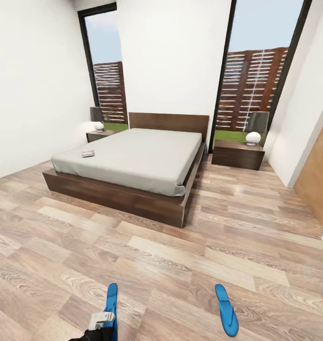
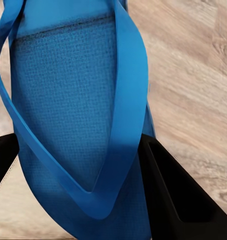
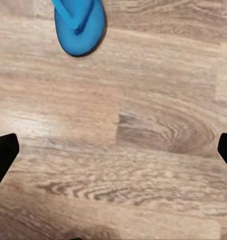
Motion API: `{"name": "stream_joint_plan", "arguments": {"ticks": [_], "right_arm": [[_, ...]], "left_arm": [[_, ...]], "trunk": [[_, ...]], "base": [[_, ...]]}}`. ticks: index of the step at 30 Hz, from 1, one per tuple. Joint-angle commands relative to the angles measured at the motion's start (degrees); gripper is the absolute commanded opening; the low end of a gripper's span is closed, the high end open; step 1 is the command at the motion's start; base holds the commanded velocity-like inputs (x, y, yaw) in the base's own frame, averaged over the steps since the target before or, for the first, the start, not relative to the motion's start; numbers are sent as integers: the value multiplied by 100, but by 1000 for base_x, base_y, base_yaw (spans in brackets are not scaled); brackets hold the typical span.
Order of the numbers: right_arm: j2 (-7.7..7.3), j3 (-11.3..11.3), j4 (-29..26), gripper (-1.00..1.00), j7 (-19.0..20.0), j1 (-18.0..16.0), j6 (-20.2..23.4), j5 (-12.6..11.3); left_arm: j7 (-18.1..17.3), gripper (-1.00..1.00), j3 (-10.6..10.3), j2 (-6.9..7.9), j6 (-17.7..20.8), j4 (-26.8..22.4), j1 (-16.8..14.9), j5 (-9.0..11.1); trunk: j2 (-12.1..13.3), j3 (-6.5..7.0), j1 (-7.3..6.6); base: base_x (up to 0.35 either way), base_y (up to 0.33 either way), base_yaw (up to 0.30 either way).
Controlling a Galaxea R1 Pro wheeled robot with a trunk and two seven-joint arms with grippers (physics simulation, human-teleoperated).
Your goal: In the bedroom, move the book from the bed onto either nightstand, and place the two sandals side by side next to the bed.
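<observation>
Two bright blue sandals are close in front of me, the left one held up off the wood floor. My left gripper (image 1: 102,323) is at the left sandal (image 1: 112,303); in the left wrist view its dark fingers (image 2: 178,195) press the sandal (image 2: 68,100) from both sides, shut on it. The right sandal (image 1: 226,310) lies apart; its toe end (image 3: 78,25) lies on the floor ahead of my open right gripper (image 3: 113,155), which holds nothing. The book (image 1: 87,153) lies near the left edge of the bed (image 1: 133,161). A nightstand (image 1: 238,155) stands right of the bed, another (image 1: 99,135) left of it.
Each nightstand carries a round white lamp (image 1: 253,138). Tall windows flank the headboard. A wooden door (image 1: 318,182) is on the right wall. Wide plank floor (image 1: 180,265) stretches between me and the bed's foot.
</observation>
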Motion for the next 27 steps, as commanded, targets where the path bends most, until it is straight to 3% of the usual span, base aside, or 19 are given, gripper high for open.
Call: {"name": "stream_joint_plan", "arguments": {"ticks": [1, 9, 22, 27], "right_arm": [[2, -18, -11, 100, 26, 1, 35, -52], [-2, -23, -12, 100, 26, 1, 42, -78], [-6, -27, -12, 100, 26, 1, 42, -91], [-6, -27, -12, 100, 26, 1, 43, -91]], "left_arm": [[-15, -100, -38, 4, -8, 1, -7, 43], [-15, -100, -38, 4, -8, 1, -7, 43], [-14, -100, -38, 4, -7, 1, -7, 43], [-7, -100, -38, 4, -4, 1, -7, 43]], "trunk": [[-2, -5, -1], [-2, -5, -1], [-2, -5, -1], [-2, -5, -1]], "base": [[0, 0, 288], [0, 0, 211], [50, -32, 11], [258, -4, 0]]}}
